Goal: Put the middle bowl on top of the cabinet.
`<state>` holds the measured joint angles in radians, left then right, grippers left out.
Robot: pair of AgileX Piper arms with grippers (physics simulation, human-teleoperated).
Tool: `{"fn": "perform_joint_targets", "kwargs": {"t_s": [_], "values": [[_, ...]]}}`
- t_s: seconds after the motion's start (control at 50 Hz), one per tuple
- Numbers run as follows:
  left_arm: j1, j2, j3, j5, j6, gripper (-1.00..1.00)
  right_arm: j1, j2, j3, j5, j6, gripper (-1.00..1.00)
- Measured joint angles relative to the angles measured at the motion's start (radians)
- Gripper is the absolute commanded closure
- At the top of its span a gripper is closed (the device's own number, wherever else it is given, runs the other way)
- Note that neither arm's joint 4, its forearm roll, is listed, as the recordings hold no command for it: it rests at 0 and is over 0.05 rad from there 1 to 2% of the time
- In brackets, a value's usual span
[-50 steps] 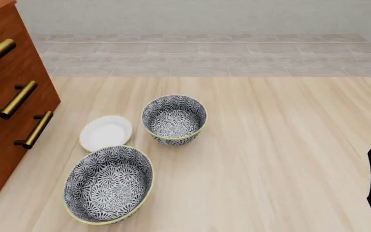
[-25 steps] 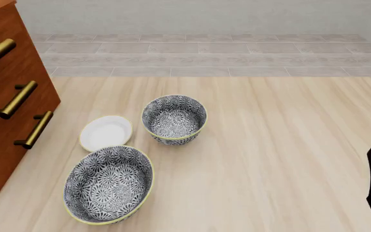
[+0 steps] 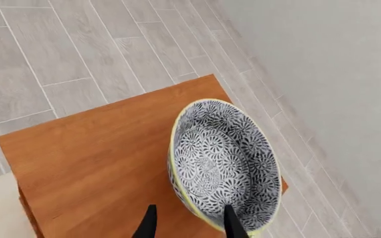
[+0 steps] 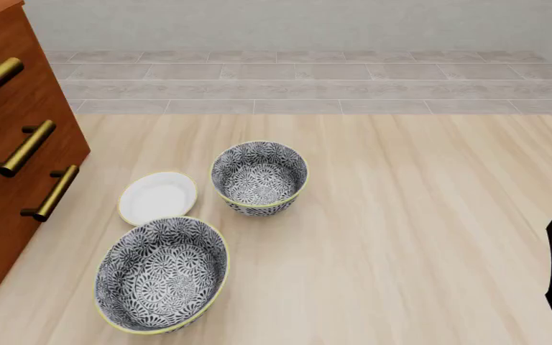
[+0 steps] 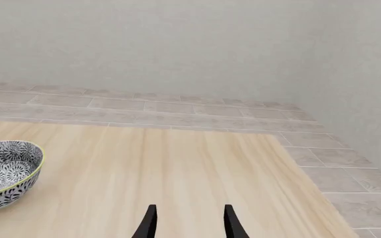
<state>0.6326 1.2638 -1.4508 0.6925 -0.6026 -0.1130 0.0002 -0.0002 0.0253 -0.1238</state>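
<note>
— Left wrist view?
— The middle bowl [image 3: 222, 166] sits tilted on the cabinet [image 3: 97, 163] top, left gripper [image 3: 189, 223] jaws open around its rim.
— Front view?
— Two bowls [image 4: 259, 177] remain on the surface [image 4: 401, 215].
— Right wrist?
— Right gripper [image 5: 189, 222] jaws spread, empty.

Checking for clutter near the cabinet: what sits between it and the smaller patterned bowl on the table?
The white plate lies between the cabinet and the smaller bowl, shown in the front view.
</note>
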Motion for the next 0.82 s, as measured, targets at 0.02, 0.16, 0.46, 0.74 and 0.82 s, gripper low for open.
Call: {"fn": "perform_joint_targets", "kwargs": {"t_s": [0.02,0.16,0.46,0.74,0.82], "values": [[-0.001,-0.005,0.003,-0.001,-0.001,-1.0,0.0,0.0,0.0,0.0,0.0,-1.0],[-0.01,-0.038,0.019,-0.007,-0.007,-1.0,-0.001,0.0,0.0,-0.001,-0.001,-1.0],[-0.034,-0.111,0.043,-0.01,-0.022,-1.0,-0.002,0.0,0.0,-0.003,-0.003,-1.0],[-0.059,-0.174,0.06,-0.01,-0.03,-1.0,-0.001,0.0,0.0,-0.004,-0.003,-1.0],[-0.069,-0.192,0.067,-0.011,-0.033,-1.0,-0.001,0.0,0.0,-0.004,-0.003,-1.0]]}}
